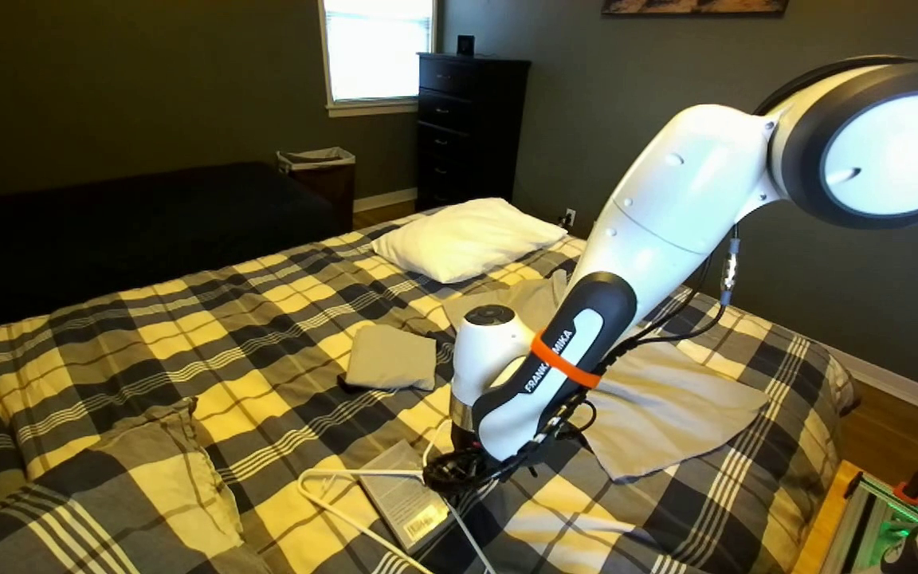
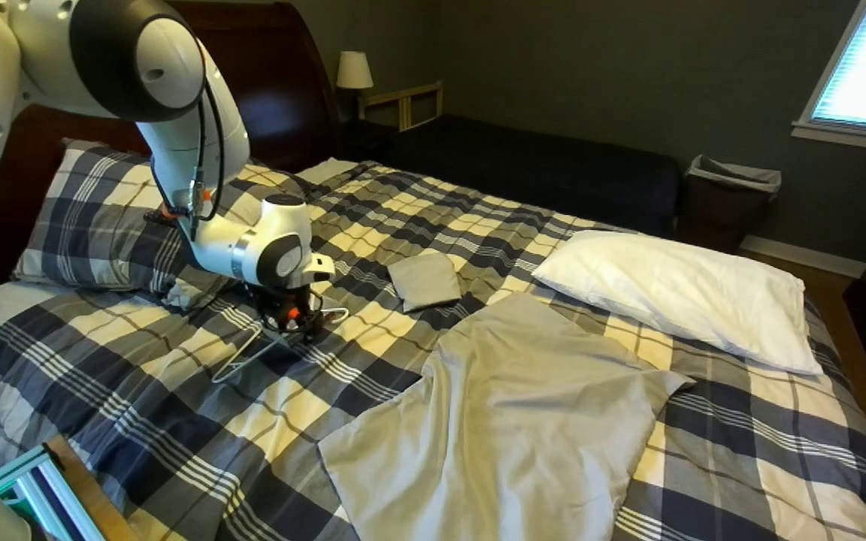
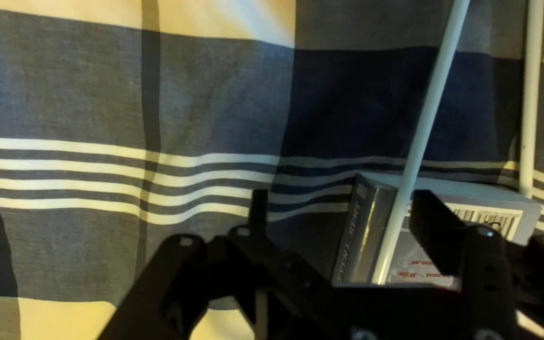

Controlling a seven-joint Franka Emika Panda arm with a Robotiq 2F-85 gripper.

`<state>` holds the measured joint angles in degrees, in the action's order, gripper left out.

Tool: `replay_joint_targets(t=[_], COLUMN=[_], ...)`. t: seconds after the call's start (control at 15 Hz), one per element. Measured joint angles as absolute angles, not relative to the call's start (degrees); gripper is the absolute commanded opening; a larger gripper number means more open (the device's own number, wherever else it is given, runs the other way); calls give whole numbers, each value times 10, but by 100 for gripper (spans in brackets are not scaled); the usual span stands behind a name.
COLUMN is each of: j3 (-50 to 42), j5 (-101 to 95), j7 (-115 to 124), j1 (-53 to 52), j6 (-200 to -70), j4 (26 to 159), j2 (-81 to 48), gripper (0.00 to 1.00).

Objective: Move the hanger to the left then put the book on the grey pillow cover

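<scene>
1. Arm (image 1: 674,183) arched over the plaid bedding (image 2: 267,451), wrist low, gripper (image 3: 341,203) aimed down at the hanger (image 3: 424,127).
2. Jaws parted; hanger wire shows between the fingers (image 3: 259,212) in wrist view.
3. Hanger wires cross over the book (image 1: 411,502).
4. Grey pillow cover (image 2: 523,421) well apart, bare bedding between.
5. Tight side: plaid pillow (image 2: 102,233) near hanger. Bed edge (image 1: 817,399) well off in an exterior view.

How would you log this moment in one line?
gripper: open, near hanger | hanger: crossing over book | book: on bed, not yet on grey pillow cover
</scene>
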<state>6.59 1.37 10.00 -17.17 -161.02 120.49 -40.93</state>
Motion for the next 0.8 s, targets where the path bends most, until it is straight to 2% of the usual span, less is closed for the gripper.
replay_joint_targets(t=[0.07, 0.13, 0.47, 0.8], j3=[58, 49, 7, -6], j5=[9, 4, -19, -24], j7=[102, 103, 121, 129], j1=[-183, -194, -250, -286], j6=[-1619, -1628, -1653, -1687], j4=[1205, 1206, 1207, 1213], j2=[-413, -416, -420, -419], gripper=[59, 59, 77, 74])
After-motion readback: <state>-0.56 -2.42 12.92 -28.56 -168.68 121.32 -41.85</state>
